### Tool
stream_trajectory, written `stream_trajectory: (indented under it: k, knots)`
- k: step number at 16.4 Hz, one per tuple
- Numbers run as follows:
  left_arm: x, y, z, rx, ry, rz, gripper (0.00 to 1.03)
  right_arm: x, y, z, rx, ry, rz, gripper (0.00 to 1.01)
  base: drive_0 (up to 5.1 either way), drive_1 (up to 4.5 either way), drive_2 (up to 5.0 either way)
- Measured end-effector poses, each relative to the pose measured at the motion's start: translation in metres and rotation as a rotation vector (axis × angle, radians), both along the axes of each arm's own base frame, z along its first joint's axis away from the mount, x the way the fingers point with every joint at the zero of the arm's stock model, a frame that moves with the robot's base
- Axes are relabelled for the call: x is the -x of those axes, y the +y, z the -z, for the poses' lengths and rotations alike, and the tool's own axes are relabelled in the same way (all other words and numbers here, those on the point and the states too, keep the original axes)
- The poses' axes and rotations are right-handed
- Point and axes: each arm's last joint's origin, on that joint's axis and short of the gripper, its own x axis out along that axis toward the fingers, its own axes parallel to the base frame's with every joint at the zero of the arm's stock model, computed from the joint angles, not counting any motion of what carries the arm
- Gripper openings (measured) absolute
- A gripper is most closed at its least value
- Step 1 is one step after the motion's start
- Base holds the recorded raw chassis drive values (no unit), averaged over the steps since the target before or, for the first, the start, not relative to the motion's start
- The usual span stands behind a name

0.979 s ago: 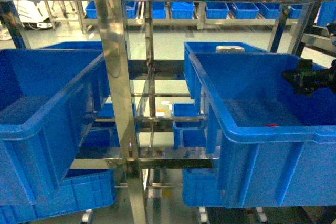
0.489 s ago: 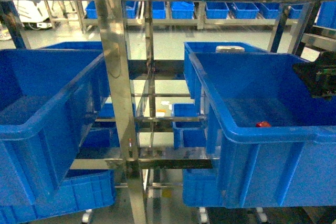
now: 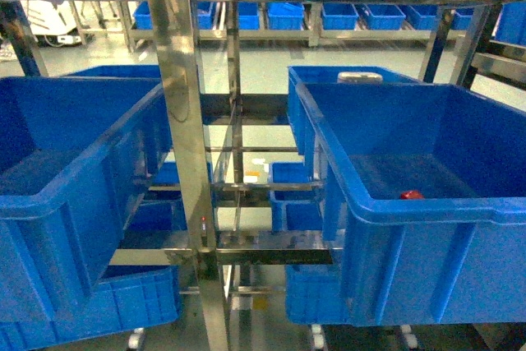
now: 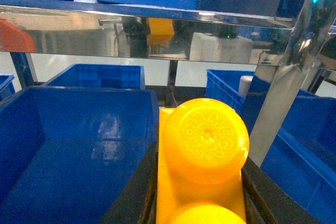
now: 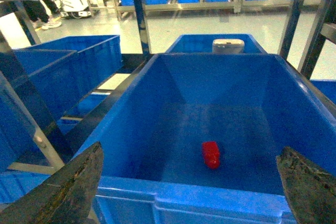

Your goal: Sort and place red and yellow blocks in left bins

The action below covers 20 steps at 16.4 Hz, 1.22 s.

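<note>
The red block lies on the floor of a deep blue bin; in the head view the same red block shows just behind the front rim of the right-hand bin. My right gripper hangs open over that bin's near rim, apart from the block. My left gripper is shut on the yellow two-stud block, held above the right edge of another blue bin. The left-hand bin in the head view shows nothing inside. Neither gripper appears in the head view.
A shiny steel rack upright stands between the two bins, with a cross shelf overhead. More blue crates sit behind and below. A white object rests in the crate behind the right bin.
My right gripper, seen at the right edge above the right bin a second ago, has pulled out of the head view. The red block has come to rest on that bin's floor.
</note>
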Motion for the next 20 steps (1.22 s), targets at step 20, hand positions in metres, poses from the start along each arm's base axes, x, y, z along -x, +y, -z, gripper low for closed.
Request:
stream_trajectory:
  k: [20]
  knots:
    - [-0.125,0.106,0.108,0.033,0.270,-0.122,0.27,0.006,0.005,-0.005,0.016,-0.029,-0.001,0.98,0.0,0.00,0.0]
